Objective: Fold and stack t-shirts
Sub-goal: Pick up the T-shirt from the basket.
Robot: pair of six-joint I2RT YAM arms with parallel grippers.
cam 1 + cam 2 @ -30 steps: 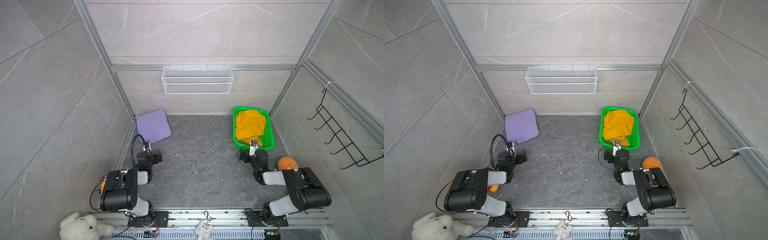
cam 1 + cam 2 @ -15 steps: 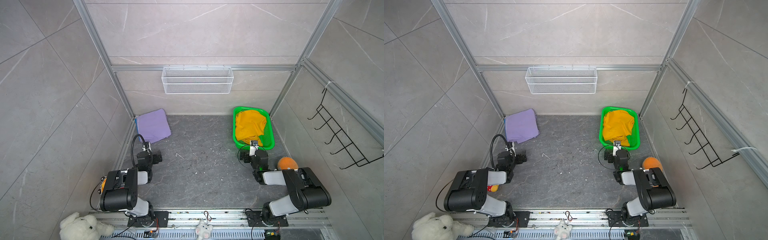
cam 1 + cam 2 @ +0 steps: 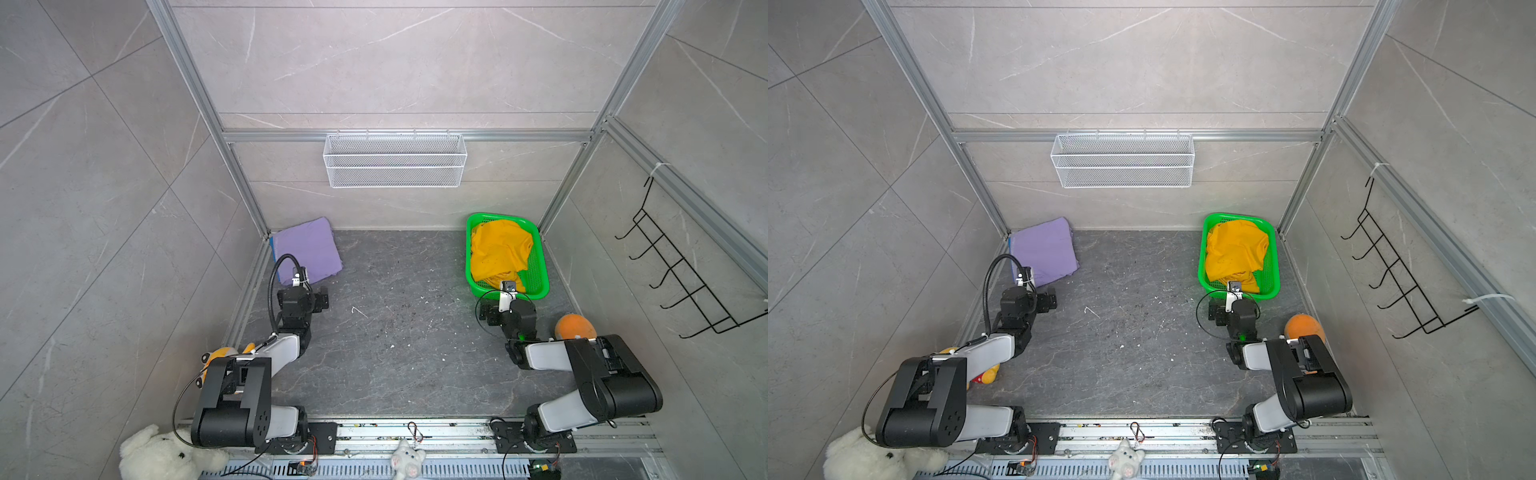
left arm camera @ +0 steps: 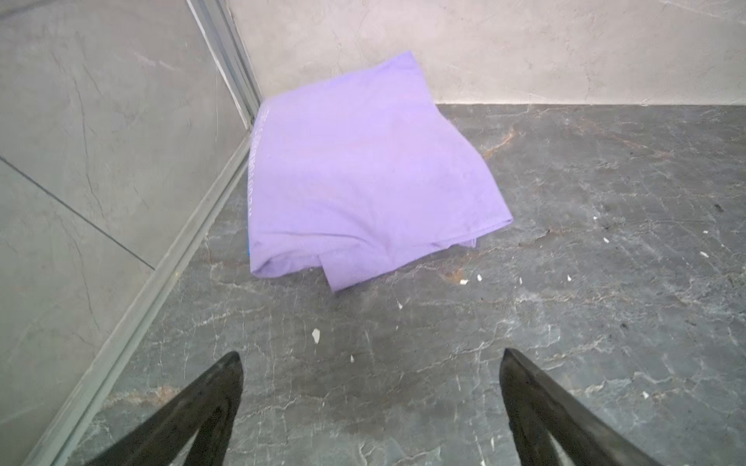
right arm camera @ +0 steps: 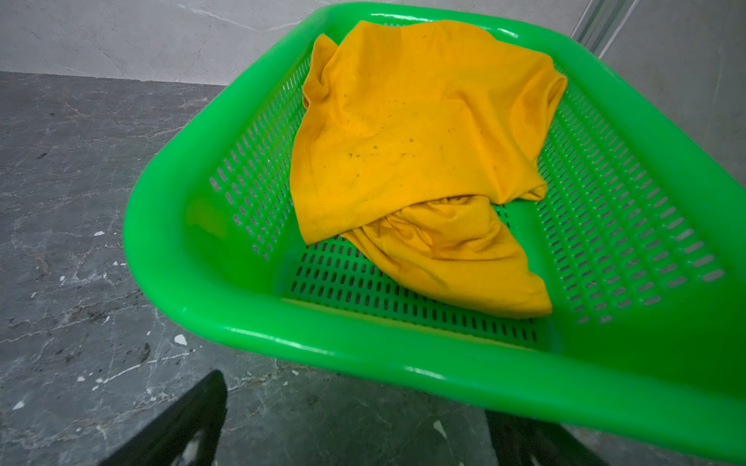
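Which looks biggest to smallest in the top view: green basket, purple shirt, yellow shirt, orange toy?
1. green basket
2. purple shirt and yellow shirt: they look about alike, so I won't rank them.
3. orange toy, clearly the smallest.

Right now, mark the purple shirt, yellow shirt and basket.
purple shirt [image 4: 363,169]: left wrist view, top face.
yellow shirt [image 5: 415,137]: right wrist view, upper panel.
basket [image 5: 363,351]: right wrist view, near rim.

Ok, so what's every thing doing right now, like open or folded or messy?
purple shirt: folded, on the floor in the corner.
yellow shirt: crumpled, inside the green basket.
left gripper: open, empty.
right gripper: open, empty.
wire basket: on the wall, empty.
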